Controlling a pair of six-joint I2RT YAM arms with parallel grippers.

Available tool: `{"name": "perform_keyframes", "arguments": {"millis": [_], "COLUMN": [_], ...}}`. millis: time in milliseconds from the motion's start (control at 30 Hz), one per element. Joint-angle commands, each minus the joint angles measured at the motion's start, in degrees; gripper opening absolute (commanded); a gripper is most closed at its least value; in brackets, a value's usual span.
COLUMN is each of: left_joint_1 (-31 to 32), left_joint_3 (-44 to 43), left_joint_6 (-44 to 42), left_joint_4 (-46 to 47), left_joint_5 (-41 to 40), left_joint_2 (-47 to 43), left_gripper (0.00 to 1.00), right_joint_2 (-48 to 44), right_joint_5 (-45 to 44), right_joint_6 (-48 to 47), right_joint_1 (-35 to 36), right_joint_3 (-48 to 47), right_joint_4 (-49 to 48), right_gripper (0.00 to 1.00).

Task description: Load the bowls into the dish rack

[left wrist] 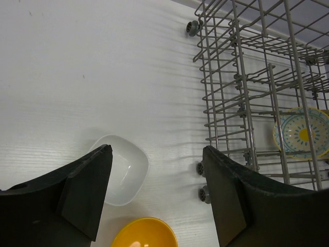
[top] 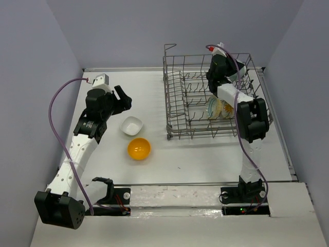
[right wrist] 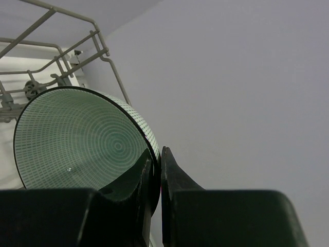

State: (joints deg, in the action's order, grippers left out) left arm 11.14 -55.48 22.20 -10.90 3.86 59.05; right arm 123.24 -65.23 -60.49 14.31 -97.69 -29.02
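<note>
a white table (top: pixel 195 154) sits boxed in by plain pale lilac walls (top: pixel 128 31) on three sides.

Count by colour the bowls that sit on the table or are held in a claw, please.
white bowl: 1
orange-yellow bowl: 1
green patterned bowl, pinched in the right gripper: 1
Total: 3

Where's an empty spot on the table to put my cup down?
The table is bare in front of the dish rack, right of the orange bowl. Also bare: the far strip between the left gripper and the rack. Crowded: around the white bowl, and the rack's right end, where the blue-rimmed bowl stands.
</note>
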Motion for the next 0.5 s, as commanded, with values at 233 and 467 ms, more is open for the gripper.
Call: {"name": "perform_keyframes", "arguments": {"millis": [233,467], "left_joint_1": [-0.6,-0.6], "left_joint_3": [0.7,0.7], "left_joint_6": [0.3,0.1], "left_joint_4": [3.1,3.1], "left_joint_5": [1.7,1.7], "left_joint_2": [0.1,0.6], "left_gripper": [0.80,0.80], "right_joint_2": [-2.0,1.2], "right_joint_5": [0.5,-0.9], "right_joint_6": [0.0,-2.1], "right_joint_1": [-0.3,-2.5], "right_joint_3": [-4.7,-10.8], "right_joint_4": [-6.1,-8.8], "right_gripper": [0.01,0.01]}}
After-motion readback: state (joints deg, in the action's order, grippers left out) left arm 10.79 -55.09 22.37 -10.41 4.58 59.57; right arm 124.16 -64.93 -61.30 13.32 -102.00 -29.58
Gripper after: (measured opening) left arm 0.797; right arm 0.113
